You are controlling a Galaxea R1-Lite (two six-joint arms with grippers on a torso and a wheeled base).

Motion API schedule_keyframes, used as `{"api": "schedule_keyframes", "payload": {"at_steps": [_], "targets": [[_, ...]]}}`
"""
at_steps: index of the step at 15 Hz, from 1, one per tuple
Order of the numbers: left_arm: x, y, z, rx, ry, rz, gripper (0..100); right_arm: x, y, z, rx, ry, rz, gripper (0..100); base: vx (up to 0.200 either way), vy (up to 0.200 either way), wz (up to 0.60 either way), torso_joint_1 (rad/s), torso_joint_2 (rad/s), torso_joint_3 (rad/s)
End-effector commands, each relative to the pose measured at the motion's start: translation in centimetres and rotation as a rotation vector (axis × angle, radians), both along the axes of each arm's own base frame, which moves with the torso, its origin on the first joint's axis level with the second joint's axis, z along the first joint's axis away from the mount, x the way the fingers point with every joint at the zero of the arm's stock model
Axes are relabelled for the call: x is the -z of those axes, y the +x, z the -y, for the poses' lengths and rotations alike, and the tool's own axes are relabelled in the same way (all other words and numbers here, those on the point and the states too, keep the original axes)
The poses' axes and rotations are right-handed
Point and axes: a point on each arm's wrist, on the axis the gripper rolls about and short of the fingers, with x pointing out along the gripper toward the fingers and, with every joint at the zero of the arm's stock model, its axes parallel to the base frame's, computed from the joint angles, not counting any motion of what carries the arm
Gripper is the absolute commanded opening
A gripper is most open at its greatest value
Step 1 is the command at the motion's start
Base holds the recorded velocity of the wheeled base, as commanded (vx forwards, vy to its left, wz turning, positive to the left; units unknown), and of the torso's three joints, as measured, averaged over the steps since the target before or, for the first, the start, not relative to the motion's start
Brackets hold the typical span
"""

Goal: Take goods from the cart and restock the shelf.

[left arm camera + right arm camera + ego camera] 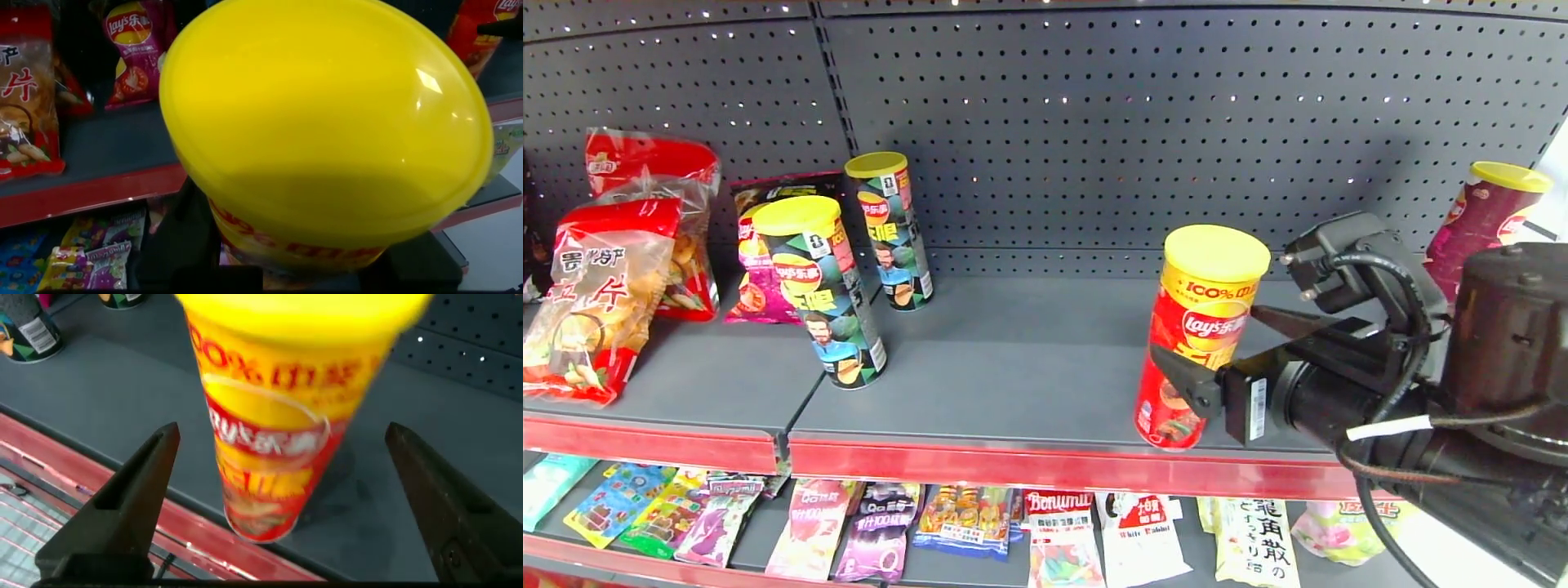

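My right hand (282, 433) is spread wide either side of the red can (1207, 286), upright near the front edge of the shelf (1013, 359), so I reckon it's placed and free, while my left hand (290, 265) looks clamped on a second can (327, 122) before the shelf, ready next.

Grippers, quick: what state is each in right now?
Left gripper: closed on a yellow-lidded cylindrical chip can.
Right gripper: open, straddling the red-and-yellow chip can standing on the grey shelf.

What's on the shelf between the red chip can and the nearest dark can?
Nothing: in the head view, only bare grey shelf separates the red chip can from the dark can.
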Motion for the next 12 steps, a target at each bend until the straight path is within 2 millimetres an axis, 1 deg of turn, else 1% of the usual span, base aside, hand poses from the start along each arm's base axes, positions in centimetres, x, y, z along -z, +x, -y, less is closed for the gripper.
{"api": "schedule_keyframes", "payload": {"at_steps": [1, 2, 3, 4, 5, 7, 9, 10, 11, 12], "targets": [[0.0, 0.2, 0.0, 0.002, 0.002, -0.008, 0, -0.4, -1.6, 1.8, -0.006, 0.025, 0.017, 100, 0.000, 0.000, 0.00, 0.000, 0.00, 0.000], [0.0, 0.2, 0.0, 0.003, 0.002, -0.011, 0, -0.5, -2.4, 2.7, -0.012, 0.036, 0.026, 100, 0.000, 0.000, 0.00, 0.000, 0.00, 0.000], [0.0, 0.3, 0.0, 0.003, 0.002, -0.014, 0, -0.6, -3.0, 3.2, -0.020, 0.045, 0.034, 100, 0.000, 0.000, 0.00, 0.000, 0.00, 0.000], [0.0, 0.4, 0.1, 0.003, 0.003, -0.020, 0, -1.2, -4.7, 4.8, -0.043, 0.076, 0.065, 100, 0.000, 0.000, 0.00, 0.000, 0.00, 0.000], [-0.1, 0.5, 0.1, 0.003, 0.004, -0.023, 0, -1.3, -5.5, 5.7, -0.057, 0.082, 0.083, 100, 0.000, 0.000, 0.00, 0.000, 0.00, 0.000], [-0.2, 0.8, 0.1, 0.003, 0.006, -0.032, 0, -1.4, -8.2, 9.4, -0.092, 0.038, 0.162, 100, 0.000, 0.000, 0.00, 0.000, 0.00, 0.000], [-0.4, 1.1, 0.2, 0.007, 0.009, -0.042, 0, -0.9, -11.2, 13.5, -0.086, -0.006, 0.135, 100, 0.000, 0.000, 0.00, 0.000, 0.00, 0.000], [-0.6, 1.3, 0.2, 0.011, 0.012, -0.047, 0, -0.6, -13.2, 16.1, -0.088, -0.027, 0.117, 100, 0.000, 0.000, 0.00, 0.000, 0.00, 0.000], [-0.8, 1.5, 0.2, 0.016, 0.012, -0.054, 0, -0.2, -14.5, 17.8, -0.074, -0.048, 0.104, 100, 0.000, 0.000, 0.00, 0.000, 0.00, 0.000], [-1.0, 1.7, 0.3, 0.030, 0.013, -0.060, 0, 0.1, -16.4, 20.2, -0.012, -0.054, 0.106, 100, 0.000, 0.000, 0.00, 0.000, 0.00, 0.000]]}}
